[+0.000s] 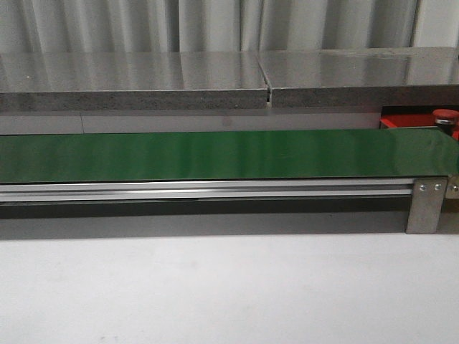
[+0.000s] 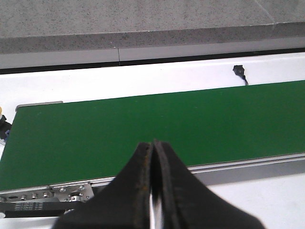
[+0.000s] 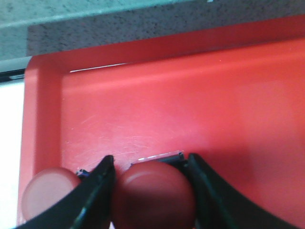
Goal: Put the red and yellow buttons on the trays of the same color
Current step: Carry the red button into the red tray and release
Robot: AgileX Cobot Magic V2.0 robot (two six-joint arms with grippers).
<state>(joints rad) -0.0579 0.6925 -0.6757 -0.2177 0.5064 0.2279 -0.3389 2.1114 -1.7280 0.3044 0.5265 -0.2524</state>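
Holding a red button (image 3: 153, 195) between its fingers, your right tool (image 3: 151, 191) hangs over the red tray (image 3: 190, 105), beside another red button (image 3: 47, 193) lying there, ready for release. Your left tool (image 2: 153, 191) waits closed and empty above the green belt (image 2: 143, 129).

The belt (image 1: 215, 154) is plain dark green with a silver rail beneath. The tray (image 3: 190, 105) is bright red, as are both button (image 3: 155, 195) caps. The end effector fingers (image 3: 97, 191) are black. The surface (image 1: 215, 287) is white.
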